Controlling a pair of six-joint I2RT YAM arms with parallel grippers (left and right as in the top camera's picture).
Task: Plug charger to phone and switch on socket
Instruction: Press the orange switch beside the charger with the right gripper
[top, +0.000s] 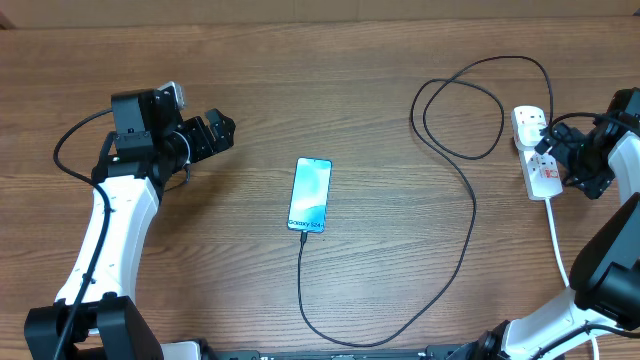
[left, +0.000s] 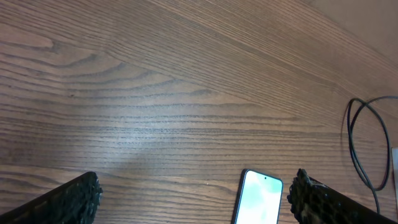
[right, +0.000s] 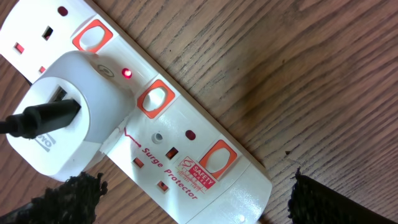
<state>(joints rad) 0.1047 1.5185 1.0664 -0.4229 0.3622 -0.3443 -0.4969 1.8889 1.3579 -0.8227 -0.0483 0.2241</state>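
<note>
The phone (top: 309, 194) lies flat, screen up and lit, near the middle of the wooden table (top: 350, 60). The charger (top: 468, 215), a thin black cable, meets the phone's lower edge. From there it runs toward the near table edge, curves right, climbs, and forms one loose loop before it reaches the socket (top: 534, 150).

The socket, a white surge-protector strip, lies at the right side, well apart from the phone. A white adapter (right: 68, 106) sits in one outlet with the black cable end inserted. A red lamp (right: 127, 74) glows beside it. The strip's white cord (top: 555, 245) leads off toward the near edge.

The right gripper (right: 202, 199) hangs directly above the strip, jaws spread wide, holding nothing. The left gripper (top: 215, 130) is left of the phone and apart from it, jaws likewise wide and empty.

Count: one phone, one charger, one socket, three red-framed switches (right: 155, 98) in the right wrist view, and two grippers. Nothing lies between either gripper and the parts.
</note>
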